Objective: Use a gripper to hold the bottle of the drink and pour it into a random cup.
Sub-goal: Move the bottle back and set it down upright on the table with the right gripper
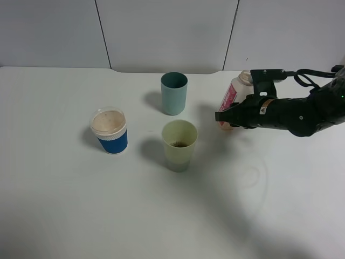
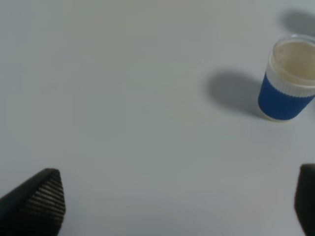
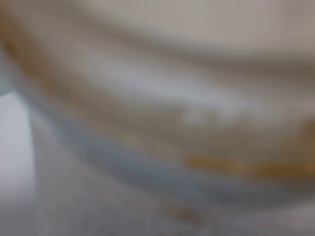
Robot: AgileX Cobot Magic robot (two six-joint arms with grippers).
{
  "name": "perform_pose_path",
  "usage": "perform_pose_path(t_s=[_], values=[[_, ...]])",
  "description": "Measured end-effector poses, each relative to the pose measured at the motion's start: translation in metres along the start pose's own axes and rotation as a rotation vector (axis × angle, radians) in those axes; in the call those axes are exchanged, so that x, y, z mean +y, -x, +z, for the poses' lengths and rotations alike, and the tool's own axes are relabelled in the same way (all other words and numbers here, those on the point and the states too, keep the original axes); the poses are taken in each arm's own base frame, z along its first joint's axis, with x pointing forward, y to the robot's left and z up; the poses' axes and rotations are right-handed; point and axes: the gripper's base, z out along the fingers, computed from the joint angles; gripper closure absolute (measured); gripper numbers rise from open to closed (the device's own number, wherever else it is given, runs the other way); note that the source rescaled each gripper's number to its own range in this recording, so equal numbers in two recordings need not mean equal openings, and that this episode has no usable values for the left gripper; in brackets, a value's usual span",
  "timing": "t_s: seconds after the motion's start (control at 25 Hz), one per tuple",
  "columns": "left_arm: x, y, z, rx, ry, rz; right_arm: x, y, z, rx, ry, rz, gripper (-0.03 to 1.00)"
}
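The bottle point(image 1: 230, 96), clear with a pink-red label and an open neck, leans slightly at the right of the exterior high view. My right gripper point(image 1: 223, 116) is shut on its lower body, reaching in from the right. In the right wrist view the bottle point(image 3: 162, 98) fills the frame as a blur, with brown-orange traces of drink point(image 3: 236, 164) inside; no fingers show there. The pale yellow-green cup point(image 1: 179, 144) stands left of and nearer than the bottle, with a little brown drink point(image 1: 178, 144) at its bottom. My left gripper point(image 2: 174, 206) is open over bare table.
A teal tumbler point(image 1: 173, 93) stands behind the yellow-green cup. A blue paper cup point(image 1: 109, 131) with a white rim sits to the left, and the blue paper cup point(image 2: 288, 81) also shows in the left wrist view. The white table point(image 1: 64, 205) ends at a grey wall behind.
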Motion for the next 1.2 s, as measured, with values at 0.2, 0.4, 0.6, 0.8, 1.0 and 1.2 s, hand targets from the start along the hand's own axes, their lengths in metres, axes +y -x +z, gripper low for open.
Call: perform_pose_path(t_s=[0.2, 0.4, 0.6, 0.8, 1.0, 1.2], values=[[0.0, 0.0, 0.0, 0.0, 0.0, 0.0, -0.0005, -0.003, -0.0001, 0.033, -0.005, -0.015, 0.97], [0.0, 0.0, 0.0, 0.0, 0.0, 0.0, -0.0005, -0.003, 0.0001, 0.038, -0.005, -0.046, 0.97], [0.0, 0.0, 0.0, 0.0, 0.0, 0.0, -0.0005, -0.0032, 0.0001, 0.039, -0.005, -0.069, 0.97], [0.0, 0.0, 0.0, 0.0, 0.0, 0.0, -0.0005, -0.0034, 0.0001, 0.042, -0.004, -0.099, 0.97], [0.0, 0.0, 0.0, 0.0, 0.0, 0.0, -0.0005, -0.0035, 0.0001, 0.043, -0.004, -0.124, 0.97], [0.0, 0.0, 0.0, 0.0, 0.0, 0.0, 0.0002, -0.0037, 0.0001, 0.045, 0.005, -0.143, 0.97]])
